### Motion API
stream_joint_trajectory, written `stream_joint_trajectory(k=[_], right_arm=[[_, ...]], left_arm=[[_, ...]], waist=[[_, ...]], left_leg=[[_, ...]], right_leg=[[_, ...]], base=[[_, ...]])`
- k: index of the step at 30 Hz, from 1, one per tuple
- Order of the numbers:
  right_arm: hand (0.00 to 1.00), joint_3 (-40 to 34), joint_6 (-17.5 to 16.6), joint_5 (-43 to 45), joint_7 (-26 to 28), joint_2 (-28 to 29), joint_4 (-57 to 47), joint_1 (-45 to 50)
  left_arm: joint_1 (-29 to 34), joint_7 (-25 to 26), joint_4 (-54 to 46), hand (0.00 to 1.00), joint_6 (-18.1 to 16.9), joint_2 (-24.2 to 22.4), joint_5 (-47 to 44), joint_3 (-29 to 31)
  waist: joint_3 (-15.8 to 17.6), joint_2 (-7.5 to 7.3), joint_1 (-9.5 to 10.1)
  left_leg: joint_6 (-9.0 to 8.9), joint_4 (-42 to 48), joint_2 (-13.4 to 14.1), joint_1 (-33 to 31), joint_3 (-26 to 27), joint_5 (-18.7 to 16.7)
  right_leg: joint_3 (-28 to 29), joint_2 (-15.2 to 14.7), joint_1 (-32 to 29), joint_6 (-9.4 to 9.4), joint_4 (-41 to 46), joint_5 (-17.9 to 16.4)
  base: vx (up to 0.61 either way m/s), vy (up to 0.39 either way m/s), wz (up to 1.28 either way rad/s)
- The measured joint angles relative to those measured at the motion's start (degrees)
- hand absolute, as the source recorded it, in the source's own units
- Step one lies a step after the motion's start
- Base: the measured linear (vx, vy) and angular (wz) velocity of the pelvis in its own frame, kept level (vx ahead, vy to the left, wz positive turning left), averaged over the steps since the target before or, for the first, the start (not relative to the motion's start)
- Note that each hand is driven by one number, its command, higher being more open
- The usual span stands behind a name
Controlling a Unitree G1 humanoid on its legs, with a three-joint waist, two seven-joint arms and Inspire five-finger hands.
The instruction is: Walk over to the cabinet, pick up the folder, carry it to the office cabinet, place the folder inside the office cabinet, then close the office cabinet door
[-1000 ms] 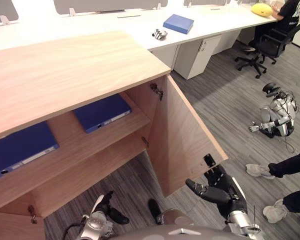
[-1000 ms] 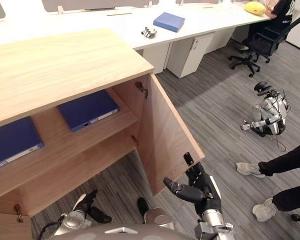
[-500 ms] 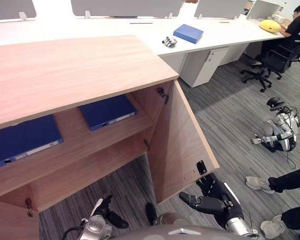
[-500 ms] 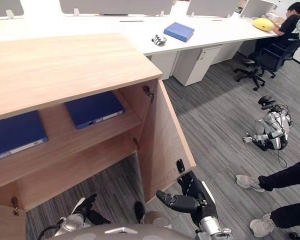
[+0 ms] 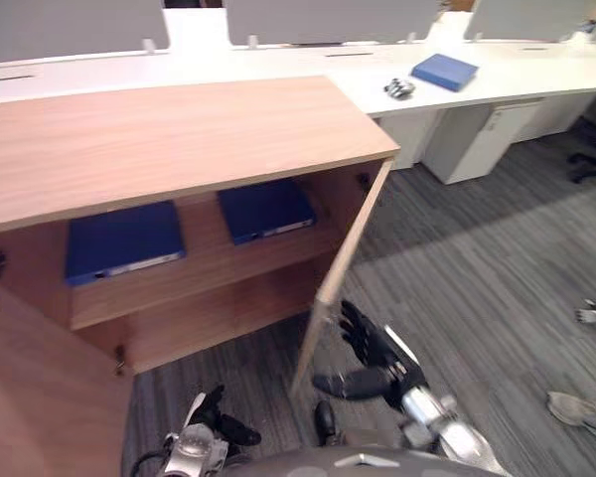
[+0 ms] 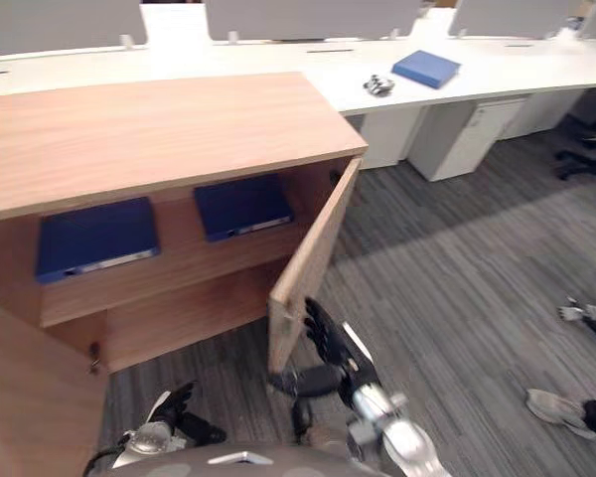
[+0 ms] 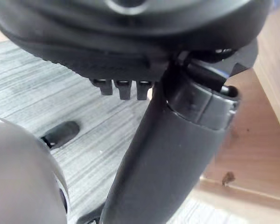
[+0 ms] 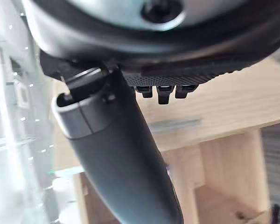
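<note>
Wooden office cabinet (image 5: 179, 139) is standing with both doors open, and two blue folders are lying flat, side by side, on its upper shelf (image 5: 209, 270): one folder (image 5: 124, 238) towards the left, the other folder (image 5: 266, 209) towards the right, a gap showing between them. The right robot hand (image 5: 385, 363) is hanging just beside the lower part of the right door (image 6: 308, 268), its fingers spreading out straight and gripping nothing (whether they are touching the wood cannot be told). The left robot hand (image 5: 219, 422) is hanging low over the grey floor (image 5: 477, 258) in front of the cabinet, loose and holding nothing. Behind the cabinet a third blue folder (image 5: 445, 72) is lying on the white tabletop (image 5: 308, 70), near a small metallic object (image 5: 399, 88).
</note>
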Motion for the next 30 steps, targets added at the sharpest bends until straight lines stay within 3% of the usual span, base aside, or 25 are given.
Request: stream_joint_trajectory(k=[1, 2, 3, 4, 8, 15, 24, 30], right_arm=[[1.0, 0.04, -0.02, -0.01, 0.28, 0.99, 0.52, -1.59], [1.0, 0.05, -0.31, -0.05, 0.56, 2.15, 1.02, -3.7], [1.0, 0.07, -1.02, -0.05, 0.72, 2.94, 1.09, -4.56], [1.0, 0.05, -1.76, -0.11, 0.74, 3.03, 2.09, -5.93], [1.0, 0.01, -1.91, -1.67, 0.41, 3.12, 6.64, -11.66], [1.0, -0.53, -1.9, -1.64, -0.6, 1.92, 13.43, -15.6], [1.0, -5.71, -1.82, -1.93, -3.2, -2.09, 23.54, -26.11], [1.0, -5.94, -1.96, -4.92, -4.45, -2.29, 28.42, -29.35]], left_arm=[[0.07, 0.25, 0.04, 1.0, 0.06, -0.07, -0.25, -0.16], [0.73, 0.66, 0.0, 1.0, -0.01, -0.27, -0.77, -0.54], [1.11, 0.69, -0.62, 1.0, 0.05, 0.52, -1.42, -0.39], [1.34, 0.74, -0.54, 1.0, -0.01, 0.87, -1.66, -0.36], [1.27, 1.04, -1.19, 1.0, 0.03, 0.35, -2.52, -0.33], [1.29, 0.99, -1.24, 1.0, -0.04, 0.11, -3.21, -0.54], [1.48, 1.03, -1.27, 1.0, -0.43, 0.23, -3.76, -0.33], [1.53, 1.02, -1.33, 1.0, -0.49, 0.28, -4.63, -0.25]], waist=[[-0.27, 0.78, 0.18], [0.04, 2.07, 0.4], [-0.71, -0.15, 0.01], [-0.94, -0.51, 0.33], [-0.64, 0.04, 1.22], [-0.11, 0.98, 1.2], [1.43, 3.36, 1.58], [1.8, 3.95, 2.02]], left_leg=[[0.08, -0.62, 0.5, 0.07, 0.08, -0.18], [-0.06, -2.39, 1.47, 0.69, -0.48, 0.16], [-0.96, -4.74, -0.37, 1.78, -1.55, 0.85], [-1.06, -6.46, -0.92, 2.51, -1.99, 2.26], [-1.35, -7.33, -0.44, 1.52, -2.29, 4.01], [-0.75, -7.17, -1.06, 0.74, -3.34, 4.17], [-0.66, -7.04, -1.44, 0.23, -6.23, 4.05], [-0.23, -7.32, -1.66, -0.97, -8.26, 4.48]], right_leg=[[-0.18, 0.28, 0.4, 0.58, -0.13, -0.52], [-0.54, 1.11, 0.19, -2.58, 3.99, 0.77], [-0.55, 0.15, 1.5, -2.95, 5.77, -1.88], [-1.0, -0.25, 1.56, -2.93, 5.21, -0.18], [-1.59, 0.14, 1.26, -2.92, 4.25, -0.18], [-3.69, -0.84, 2.05, -2.35, 2.77, 1.06], [-6.85, -1.19, 3.55, -2.25, 1.83, 0.58], [-8.76, -1.48, 3.43, -2.0, 1.63, 0.22]], base=[[-0.03, 0.01, 0.24], [0.04, 0.025, 0.62], [0.08, 0.018, 0.76], [0.1, 0.02, 0.62], [0.02, -0.013, 0.09], [0.1, 0.032, 0.1], [0.04, 0.018, 0.17], [-0.05, 0.004, 0.15]])
